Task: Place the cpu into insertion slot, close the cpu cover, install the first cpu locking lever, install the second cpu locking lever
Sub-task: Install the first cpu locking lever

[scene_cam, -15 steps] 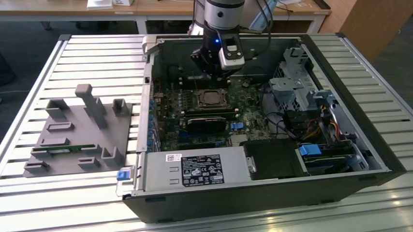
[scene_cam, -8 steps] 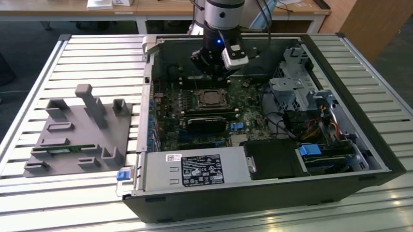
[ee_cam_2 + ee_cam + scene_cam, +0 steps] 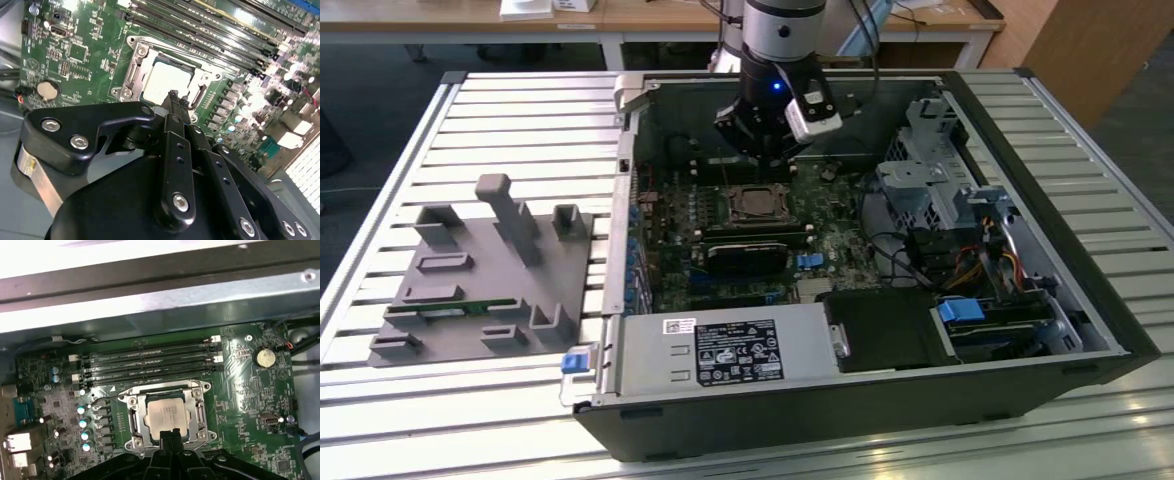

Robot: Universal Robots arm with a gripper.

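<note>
Nothing is showing up clearly enough to read. A black-and-white label (image 3: 736,352) is sitting on the power supply (image 3: 647,350), its lines and symbols too small to make out. In the first wrist view, the cpu (image 3: 167,415) is carrying faint, illegible marking.

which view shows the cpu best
First wrist view: the cpu lies nearly face-on, almost all its face showing. The second wrist view has it slanted, one edge behind the tool. The exterior view shows it far off.
</note>
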